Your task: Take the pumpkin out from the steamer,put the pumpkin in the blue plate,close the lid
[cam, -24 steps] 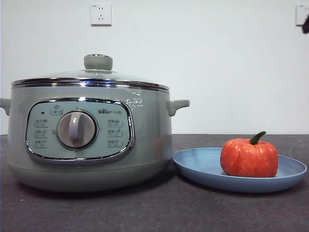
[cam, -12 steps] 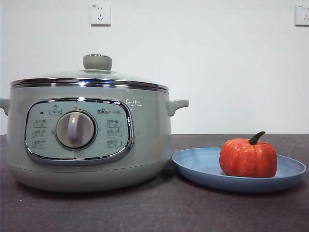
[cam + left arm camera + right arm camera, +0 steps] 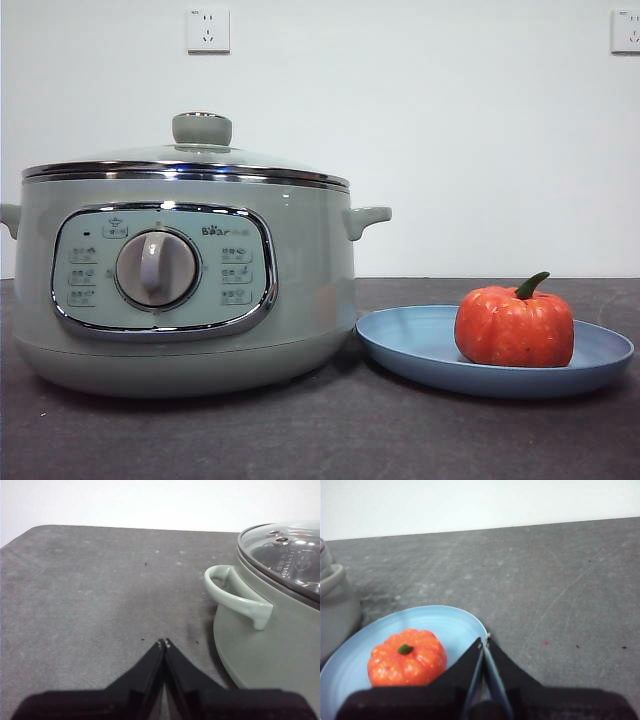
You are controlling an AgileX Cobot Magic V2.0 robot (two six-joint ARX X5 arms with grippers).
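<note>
— Pumpkin (image 3: pixel 514 327)?
— On the plate (image 3: pixel 420 345), lower right of frame. Lid (image 3: pixel 186 160) seated on the steamer (image 3: pixel 300 280), left.
— End effectors?
— Left end effector (image 3: pixel 163 642) and right end effector (image 3: pixel 484 641): jaws closed, empty.

I see a plain white wall (image 3: pixel 450 150) behind a dark grey, faintly scuffed counter (image 3: pixel 330 440), with white wall sockets at eleven o'clock (image 3: pixel 208 30) and two o'clock (image 3: pixel 626 30).

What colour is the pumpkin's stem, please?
Dark green; the stem shows best in the front view.
</note>
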